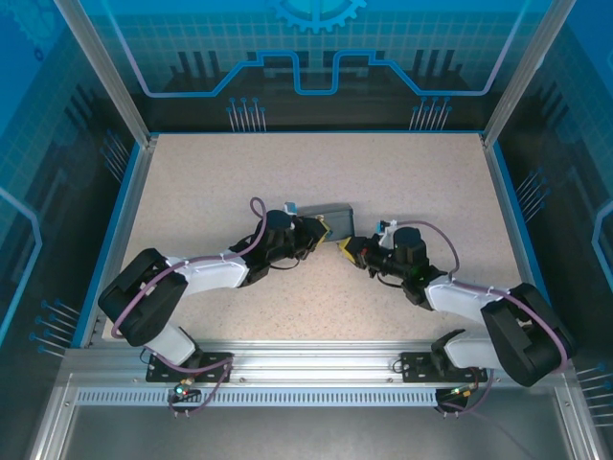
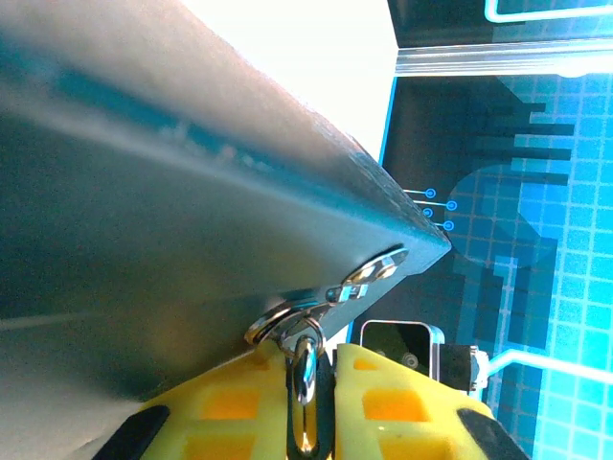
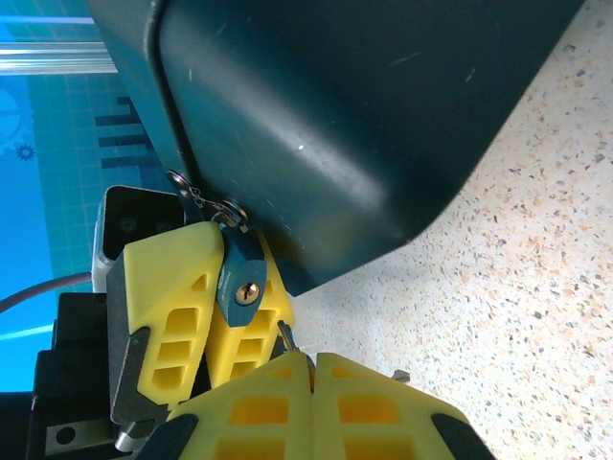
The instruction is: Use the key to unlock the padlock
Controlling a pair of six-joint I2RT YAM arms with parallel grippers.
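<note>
Tightly between right jaws: key (image 3: 284,335)

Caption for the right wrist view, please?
Right gripper pinches thin grey metal key near small blue padlock on dark box.

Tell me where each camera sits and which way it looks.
Top external: above and behind the arms, looking down on the speckled table; both arms meet at the dark blue metal box.
Left wrist: on the left arm, facing the box close up; yellow left gripper shows.
Right wrist: on the right arm, facing the small blue padlock; right gripper shows, pinching the thin grey key.
Shared: all views show the box.
</note>
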